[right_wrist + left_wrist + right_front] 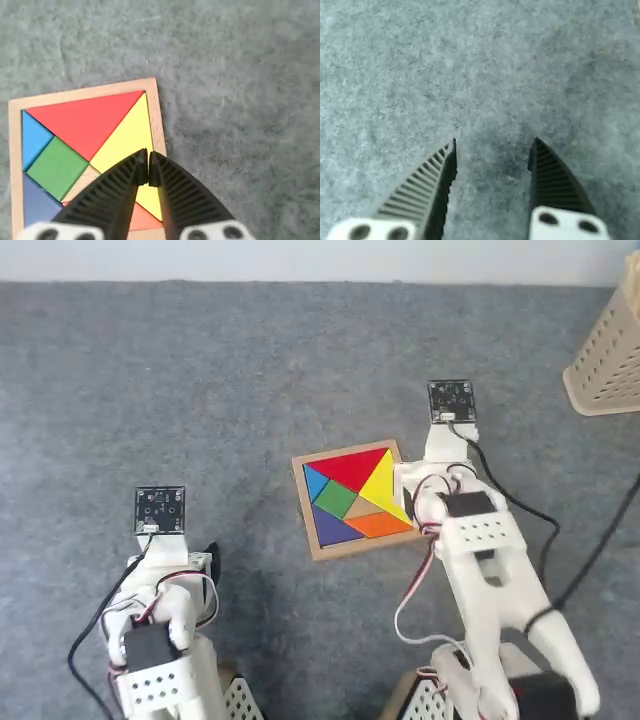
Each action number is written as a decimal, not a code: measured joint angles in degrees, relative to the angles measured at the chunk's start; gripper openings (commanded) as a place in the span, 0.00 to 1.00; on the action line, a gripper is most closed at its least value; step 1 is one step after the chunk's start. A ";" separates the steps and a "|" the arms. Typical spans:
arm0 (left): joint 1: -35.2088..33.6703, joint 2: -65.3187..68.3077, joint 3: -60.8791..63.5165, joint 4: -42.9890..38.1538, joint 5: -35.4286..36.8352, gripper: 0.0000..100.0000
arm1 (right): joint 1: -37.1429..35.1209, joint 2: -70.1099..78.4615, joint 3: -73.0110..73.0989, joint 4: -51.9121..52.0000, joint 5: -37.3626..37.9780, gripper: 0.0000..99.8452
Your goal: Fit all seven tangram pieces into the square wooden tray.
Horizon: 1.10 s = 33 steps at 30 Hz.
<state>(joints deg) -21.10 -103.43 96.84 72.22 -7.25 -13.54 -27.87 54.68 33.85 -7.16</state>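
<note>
The left jaws stand wide apart with nothing between them, over bare grey surface (470, 65); the right jaws are pressed together at the tips, holding nothing, and hang above the yellow triangle (127, 140) near the tray's edge. In the high view the grey carpeted surface (200, 390) carries everything. The right arm (490, 560) lies just beside the tray and the left arm (160, 640) is well apart from it. A cream perforated basket (610, 350) sits at the far corner. The square wooden tray (306, 508) lies between the 2 arms, slightly turned, with 7 coloured pieces lying flat inside its rim (159, 120). The red triangle (352, 468) and the yellow triangle share a long edge. Beside them are the dark blue piece (330, 528), the orange parallelogram (380, 524), the green square (336, 500), the light blue triangle (315, 483) and a small tan triangle (360, 508) between green and orange.
</note>
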 measured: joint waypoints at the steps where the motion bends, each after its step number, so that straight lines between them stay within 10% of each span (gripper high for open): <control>1: 0.00 0.00 0.00 0.00 0.00 0.23 | 0.00 -1.67 0.97 0.00 0.00 0.01; 33: 0.00 0.00 0.00 0.00 0.00 0.23 | -0.26 -38.59 13.10 5.54 0.00 0.01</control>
<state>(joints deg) -21.10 -103.43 96.84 72.22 -7.25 -13.80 -66.46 67.78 39.38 -7.16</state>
